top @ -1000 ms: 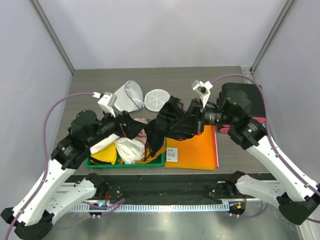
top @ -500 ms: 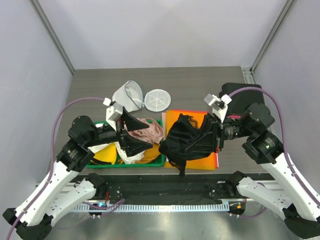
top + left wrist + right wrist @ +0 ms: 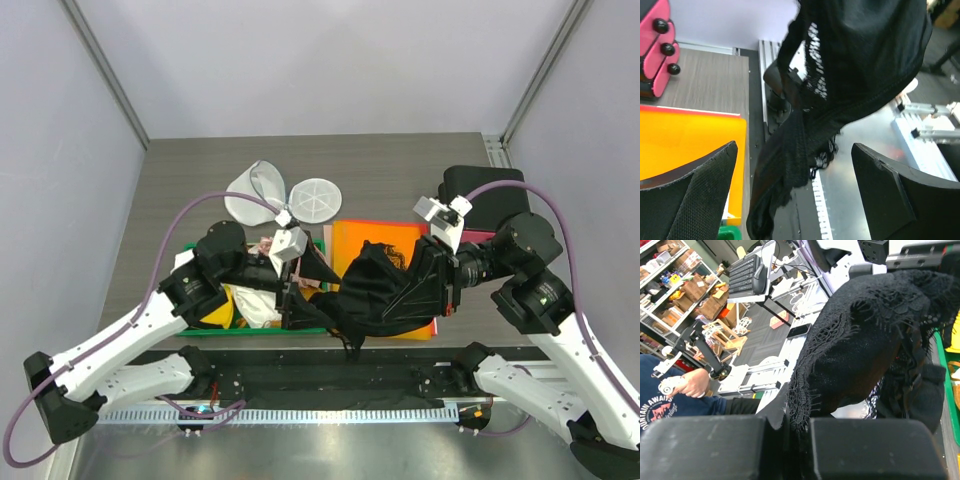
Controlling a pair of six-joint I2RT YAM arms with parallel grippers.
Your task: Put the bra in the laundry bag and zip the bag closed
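Observation:
The black lacy bra [image 3: 375, 295] hangs bunched from my right gripper [image 3: 412, 290], over the near edge of the orange board [image 3: 392, 240]. In the right wrist view the gripper [image 3: 800, 425] is shut on the bra's [image 3: 865, 340] lace edge. My left gripper [image 3: 312, 290] is open just left of the bra. In the left wrist view the bra's [image 3: 855, 55] dangling strap end hangs between the wide fingers of that gripper [image 3: 795, 150] without touching them. The white mesh laundry bag [image 3: 255, 192] sits open at the back, its round flap [image 3: 316, 198] flat beside it.
A green tray [image 3: 252, 329] under my left arm holds white, yellow and pink garments. A black box with a pink side [image 3: 482, 192] stands at the right behind the orange board. The table's near edge and metal rail lie right below the bra.
My right gripper has carried the bra toward the near right, over the orange board. My left arm has swung right from the tray to beside the bra, still open.

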